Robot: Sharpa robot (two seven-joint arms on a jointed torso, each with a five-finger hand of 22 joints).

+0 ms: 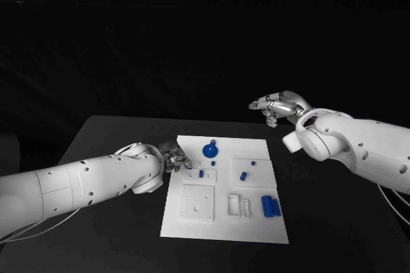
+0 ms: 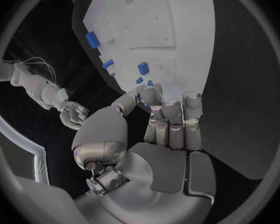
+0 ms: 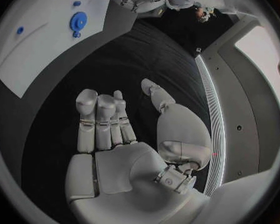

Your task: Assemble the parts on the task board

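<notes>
Parts (image 1: 271,206) lie lengthwise, pointing away | left robot hand (image 1: 173,159) state unclear | right robot hand (image 1: 275,108) empty, fingers apart

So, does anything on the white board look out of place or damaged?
Nothing stands out. The small blue parts lie on the flat white plastic task board, none spilled onto the black table. The left robot hand is at the board's edge.

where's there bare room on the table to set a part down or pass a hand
Bare black table lies right of the task board, below the right arm, and the far strip behind the board is bare too. The board's near-left corner is plain white. It is crowded round the left hand and the blue parts: the round part and the pair.
</notes>
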